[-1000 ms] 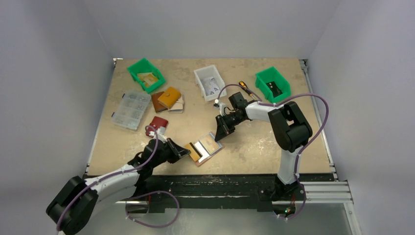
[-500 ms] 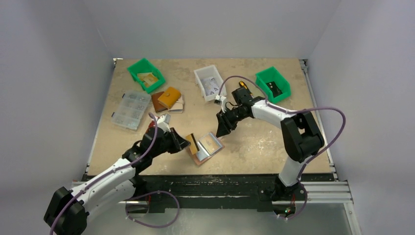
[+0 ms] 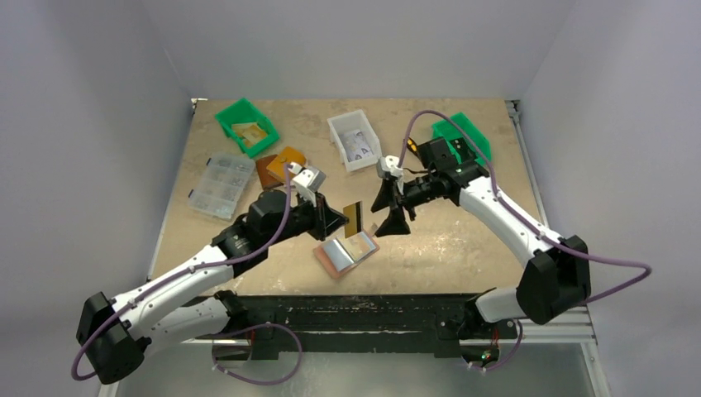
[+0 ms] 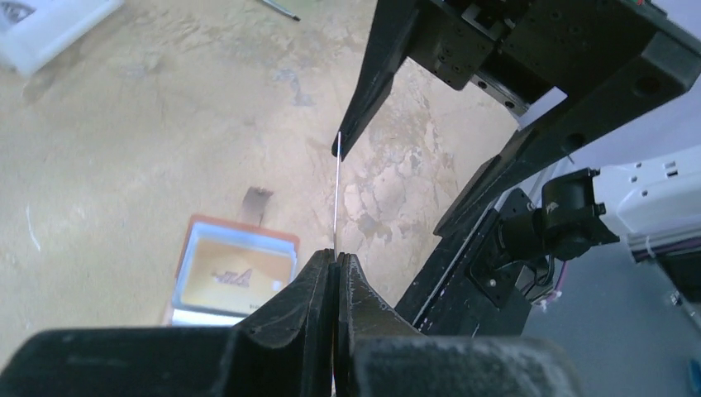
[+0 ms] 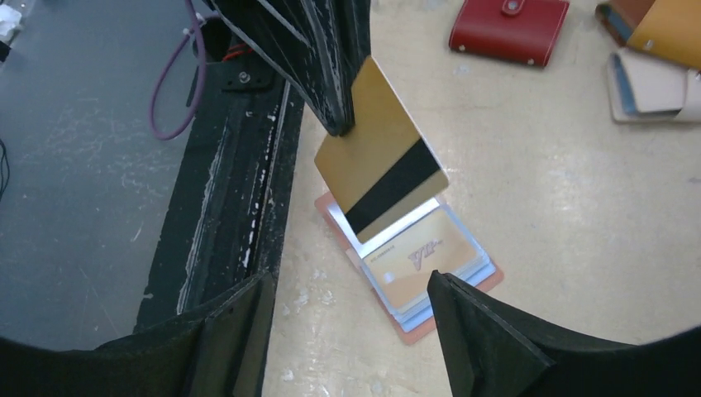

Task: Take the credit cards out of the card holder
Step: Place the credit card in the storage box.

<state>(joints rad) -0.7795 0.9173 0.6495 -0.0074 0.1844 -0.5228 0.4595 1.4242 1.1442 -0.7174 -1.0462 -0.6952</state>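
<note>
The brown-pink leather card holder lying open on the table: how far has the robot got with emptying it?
Done: one tan-gold plastic card with a black stripe is out, held above the open card holder. In hand: the left gripper is shut on its edge; the right gripper stands open facing it. Left: another tan-gold card, with more stacked beneath, sits inside the holder.

Left claw (image 3: pixel 337 220) lifted the gold card (image 3: pixel 355 217) clear — right claw (image 3: pixel 388 213) opened.
</note>
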